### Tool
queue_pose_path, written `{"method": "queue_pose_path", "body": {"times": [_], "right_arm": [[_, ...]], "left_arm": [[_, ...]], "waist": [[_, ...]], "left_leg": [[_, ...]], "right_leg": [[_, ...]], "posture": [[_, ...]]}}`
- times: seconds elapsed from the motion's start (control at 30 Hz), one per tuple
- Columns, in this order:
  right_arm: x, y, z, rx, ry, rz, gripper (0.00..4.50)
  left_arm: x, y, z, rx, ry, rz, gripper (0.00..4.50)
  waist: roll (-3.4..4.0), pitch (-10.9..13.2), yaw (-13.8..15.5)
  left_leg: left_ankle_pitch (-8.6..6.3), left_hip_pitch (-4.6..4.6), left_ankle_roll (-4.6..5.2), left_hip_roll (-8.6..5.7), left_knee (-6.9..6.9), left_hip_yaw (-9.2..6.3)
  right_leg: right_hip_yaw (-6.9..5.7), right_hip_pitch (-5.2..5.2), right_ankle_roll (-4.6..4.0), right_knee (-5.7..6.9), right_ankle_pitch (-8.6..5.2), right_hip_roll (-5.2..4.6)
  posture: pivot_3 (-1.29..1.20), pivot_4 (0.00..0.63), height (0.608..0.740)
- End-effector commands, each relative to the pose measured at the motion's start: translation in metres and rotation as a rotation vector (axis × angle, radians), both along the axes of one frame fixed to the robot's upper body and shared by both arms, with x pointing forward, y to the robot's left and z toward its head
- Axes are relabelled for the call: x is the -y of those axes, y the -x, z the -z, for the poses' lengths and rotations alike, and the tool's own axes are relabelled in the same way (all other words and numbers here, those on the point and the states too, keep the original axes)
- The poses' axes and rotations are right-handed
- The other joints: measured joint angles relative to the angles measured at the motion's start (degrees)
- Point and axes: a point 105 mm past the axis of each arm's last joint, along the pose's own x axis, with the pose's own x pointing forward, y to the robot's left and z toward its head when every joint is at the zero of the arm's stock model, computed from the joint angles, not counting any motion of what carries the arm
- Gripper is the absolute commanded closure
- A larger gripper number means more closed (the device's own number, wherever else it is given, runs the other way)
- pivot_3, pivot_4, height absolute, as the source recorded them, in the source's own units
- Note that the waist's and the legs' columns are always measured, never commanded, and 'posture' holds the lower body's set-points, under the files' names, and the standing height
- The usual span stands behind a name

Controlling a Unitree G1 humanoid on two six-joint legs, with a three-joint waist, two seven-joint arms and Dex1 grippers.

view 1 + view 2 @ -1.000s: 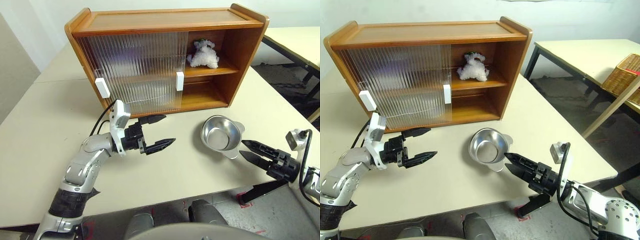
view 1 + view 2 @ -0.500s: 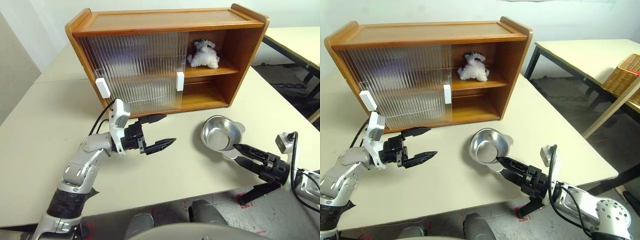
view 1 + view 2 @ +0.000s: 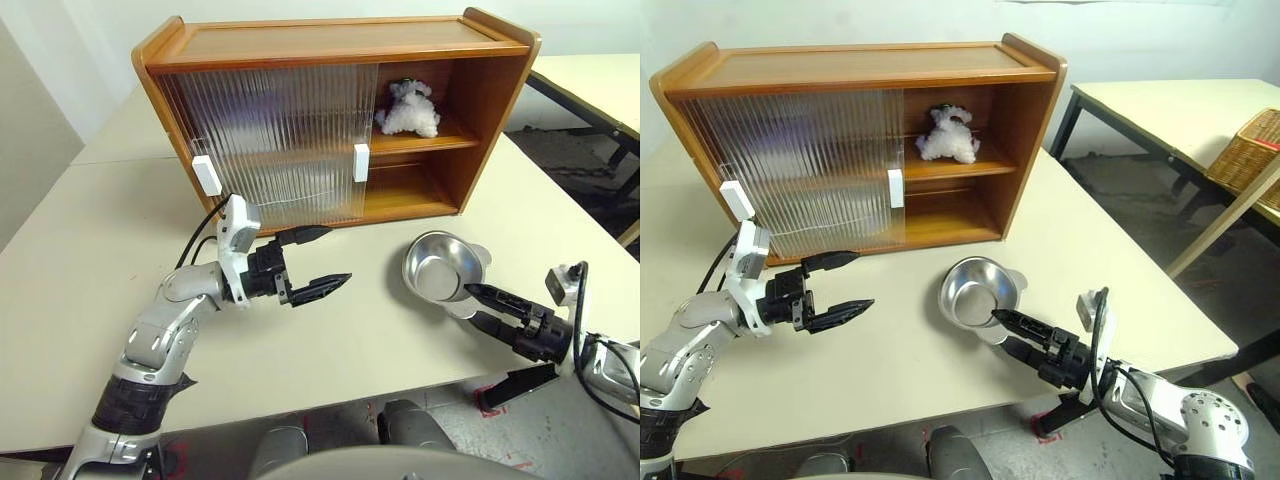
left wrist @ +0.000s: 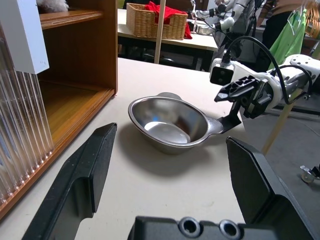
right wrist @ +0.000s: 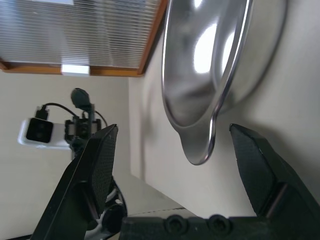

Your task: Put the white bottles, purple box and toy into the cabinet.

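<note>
fingers [image 3: 310, 263] wide apart, empty

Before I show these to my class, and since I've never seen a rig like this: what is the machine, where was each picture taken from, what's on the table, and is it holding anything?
It is a humanoid robot with two arms, each ending in a two-fingered black hand. Two pictures come from cameras in its head, looking down over the arms; the other two come from cameras on the wrists, looking along each hand's own fingers.

On the pale table stands a wooden cabinet with ribbed sliding doors. A fluffy white toy sits on its upper shelf, in the open right part. In front lies a shiny steel bowl.

The left hand hovers open in front of the cabinet, holding nothing. The right hand is open too, with the bowl's handle tab between its fingers, not gripped.
</note>
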Motion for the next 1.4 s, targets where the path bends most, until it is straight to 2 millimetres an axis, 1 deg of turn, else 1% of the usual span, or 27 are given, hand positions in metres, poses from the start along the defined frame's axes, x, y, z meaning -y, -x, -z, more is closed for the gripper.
{"method": "queue_pose_path", "body": {"times": [0.03, 0.17, 0.27, 0.33, 0.37, 0.47, 0.53, 0.73, 1.0, 1.1, 1.17, 1.3, 1.4], "right_arm": [[-0.001, -0.001, 0.007, -0.021, 0.004, -0.015, 0.79], [0.004, -0.005, 0.012, -0.034, -0.004, 0.0, 2.27], [0.009, -0.007, 0.018, -0.044, -0.002, 0.01, 3.48], [0.014, -0.009, 0.023, -0.048, 0.009, 0.019, 4.2], [0.016, -0.01, 0.024, -0.046, 0.01, 0.025, 4.48], [0.025, -0.015, 0.029, -0.034, 0.019, 0.051, 4.48], [0.027, -0.016, 0.029, -0.024, 0.02, 0.049, 4.48], [0.029, -0.021, 0.016, 0.035, -0.032, 0.043, 4.48], [0.03, -0.036, -0.01, 0.111, -0.085, 0.048, 4.48], [0.027, -0.046, -0.028, 0.158, -0.115, 0.045, 4.48], [0.024, -0.052, -0.037, 0.18, -0.122, 0.039, 4.48], [0.01, -0.067, -0.054, 0.225, -0.148, 0.028, 4.48], [0.001, -0.084, -0.068, 0.251, -0.179, 0.048, 4.48]], "left_arm": [[-0.002, 0.0, -0.003, 0.012, -0.013, -0.003, 0.0], [-0.002, 0.0, -0.003, 0.012, -0.013, -0.007, 0.0], [-0.003, 0.0, -0.003, 0.014, -0.015, -0.011, 0.0], [-0.004, -0.001, -0.003, 0.016, -0.017, -0.016, 0.0], [-0.004, -0.001, -0.002, 0.016, -0.017, -0.017, 0.0], [-0.005, -0.002, -0.001, 0.018, -0.018, -0.019, 0.0], [-0.005, -0.002, 0.0, 0.018, -0.017, -0.02, 0.0], [-0.006, -0.002, 0.004, 0.017, -0.018, -0.014, 0.0], [-0.005, -0.003, 0.007, 0.021, -0.018, -0.002, 0.0], [-0.004, -0.003, 0.007, 0.022, -0.016, 0.0, 0.0], [-0.002, -0.002, 0.007, 0.022, -0.014, 0.001, 0.0], [-0.001, 0.0, 0.008, 0.024, -0.024, 0.005, 0.0], [-0.002, 0.0, 0.007, 0.025, -0.025, 0.0, 0.0]], "waist": [[0.0, 0.0, 0.03], [0.0, 0.0, 0.11], [0.0, 0.0, 0.18], [-0.03, -0.02, 0.21], [-0.12, -0.08, 0.13], [-0.2, -0.13, 0.13], [-0.31, -0.17, 0.14], [-0.35, -0.17, 0.13], [-0.11, -0.07, 0.14], [-0.1, -0.07, 0.17], [-0.04, -0.05, 0.16], [-0.03, -0.05, 0.29], [0.03, -0.03, 0.43]], "left_leg": [[0.0, 0.0, 0.0, 0.0, 0.0, 0.0], [0.0, 0.01, 0.0, 0.0, 0.01, 0.0], [0.0, 0.02, 0.0, 0.0, 0.0, 0.0], [0.0, 0.02, 0.0, 0.0, 0.0, 0.0], [0.0, 0.04, 0.0, 0.0, 0.0, 0.0], [0.0, 0.24, 0.01, 0.0, 0.03, 0.01], [0.0, 0.29, 0.01, 0.0, 0.06, 0.01], [0.03, 0.33, -0.01, -0.01, 0.25, 0.0], [0.06, 0.35, 0.04, -0.01, 0.13, 0.0], [0.05, 0.34, 0.05, -0.01, 0.05, -0.01], [0.03, 0.33, 0.06, -0.01, 0.02, 0.0], [-0.01, 0.33, 0.09, -0.01, -0.02, 0.0], [-0.01, 0.34, 0.09, -0.01, -0.03, 0.0]], "right_leg": [[0.0, 0.0, 0.0, 0.0, 0.0, 0.0], [0.0, 0.0, -0.01, 0.0, 0.01, 0.0], [0.0, 0.01, -0.04, 0.01, 0.03, 0.0], [0.0, 0.01, -0.06, 0.01, 0.04, 0.0], [0.0, 0.03, -0.09, 0.01, 0.06, 0.0], [0.0, 0.24, -0.08, 0.01, 0.07, 0.0], [0.0, 0.31, 0.0, 0.0, 0.02, 0.0], [0.0, 0.44, 0.01, -0.03, 0.01, 0.0], [0.01, 0.38, -0.01, 0.0, 0.03, 0.0], [0.01, 0.38, -0.25, 0.0, 0.16, 0.0], [0.01, 0.36, -0.25, -0.01, 0.16, 0.0], [0.0, 0.36, -0.21, -0.02, 0.13, 0.0], [0.0, 0.37, -0.21, -0.01, 0.13, 0.01]], "posture": [[-0.15, 0.004, 0.74], [-0.14, 0.003, 0.74], [-0.14, 0.001, 0.74], [-0.14, 0.0, 0.74], [-0.14, 0.0, 0.74], [-0.14, 0.0, 0.74], [-0.14, 0.0, 0.74], [-0.15, 0.0, 0.74], [-0.16, 0.0, 0.74], [-0.15, 0.0, 0.74], [-0.15, 0.0, 0.74], [-0.15, 0.0, 0.74], [-0.14, 0.0, 0.74]]}}
